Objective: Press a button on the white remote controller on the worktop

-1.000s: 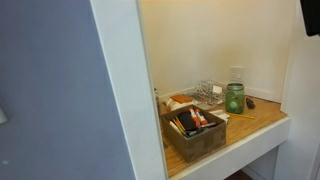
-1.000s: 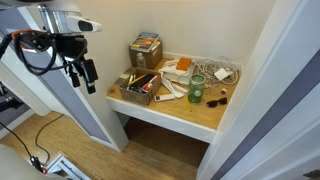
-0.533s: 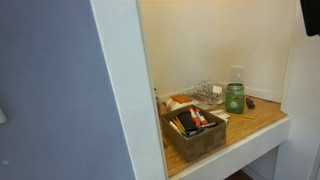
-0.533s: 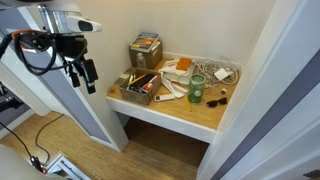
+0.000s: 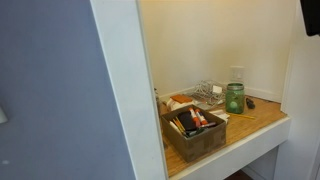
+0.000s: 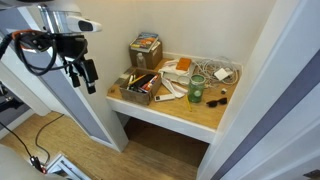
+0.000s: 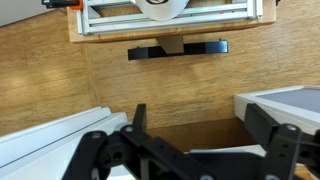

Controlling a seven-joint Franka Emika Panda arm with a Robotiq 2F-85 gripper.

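1. Gripper [image 6: 83, 74] hangs clear of the worktop [image 6: 203, 120] with fingers [image 7: 98, 150] spread wide and nothing between them; a press needs no grasp.
2. White remote controller [image 6: 170, 94] lies flat, well apart from the fingertips, past the brown box [image 6: 140, 86] and beside the green jar [image 6: 197, 90].
3. Likely step: reach in; the box crowds the approach.

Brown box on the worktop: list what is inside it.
The brown box holds a crowded pile of mostly dark items, with some red and white among them. Some can be made out as pens and markers, and they cover the box's bottom and anything lying lower.
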